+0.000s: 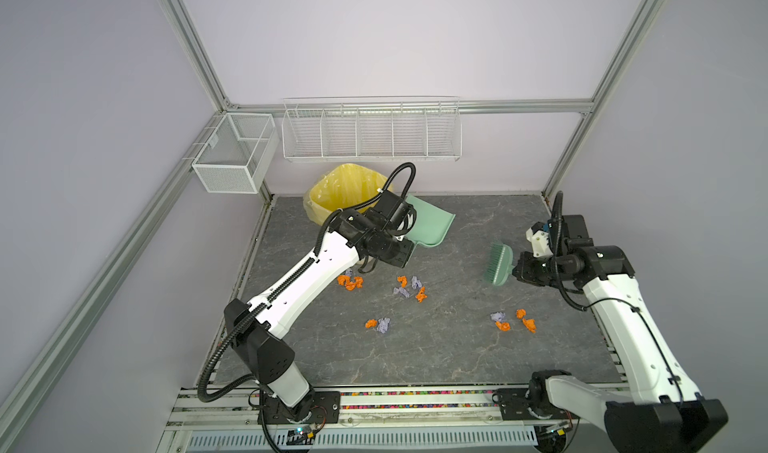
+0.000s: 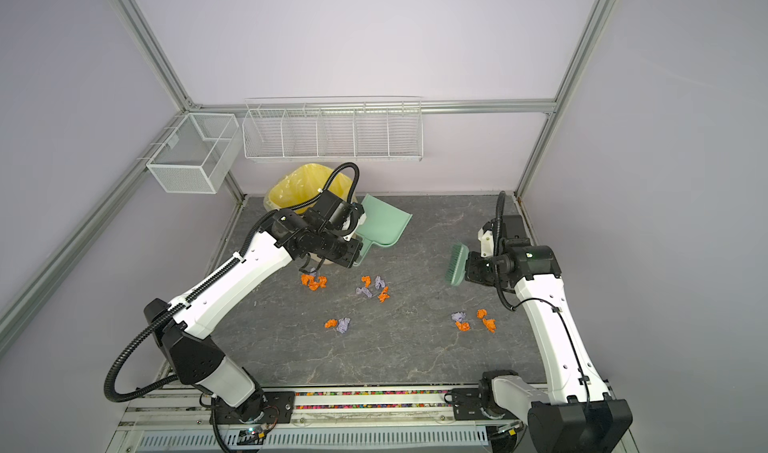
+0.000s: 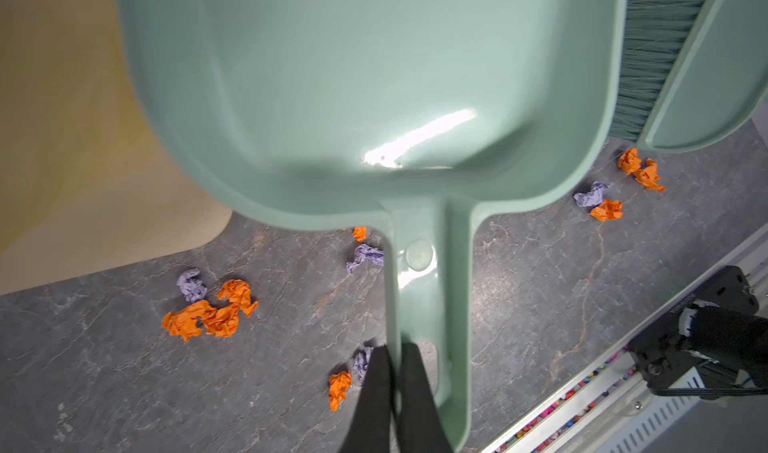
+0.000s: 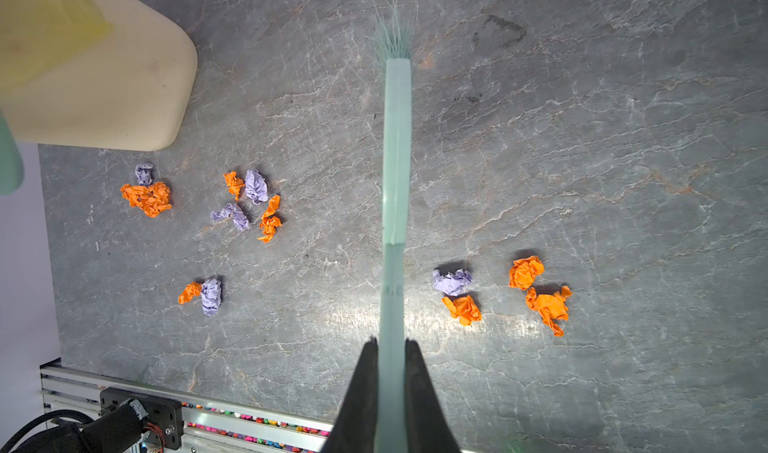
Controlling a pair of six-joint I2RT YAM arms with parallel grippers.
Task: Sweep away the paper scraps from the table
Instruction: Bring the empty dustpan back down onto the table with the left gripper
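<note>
Small orange and lavender paper scraps lie in loose clusters on the dark veined table [image 1: 415, 359]: near the left arm [image 1: 350, 282], at mid-table [image 1: 409, 289], nearer the front [image 1: 378, 324] and on the right [image 1: 513, 320]. My left gripper [image 3: 395, 347] is shut on the handle of the mint-green dustpan [image 3: 353, 97], whose pan is empty and held off the table beside the bin. My right gripper [image 4: 390, 343] is shut on the handle of the green brush [image 4: 397, 160]. In both top views the brush [image 2: 457, 264] hangs above the table, right of centre, bristles pointing left.
A cream bin with a yellow bag [image 1: 340, 189] stands at the back left of the table. Two white wire baskets [image 1: 235, 151] [image 1: 372, 130] hang on the frame behind it. An aluminium rail [image 1: 415, 401] runs along the front edge between the arm bases.
</note>
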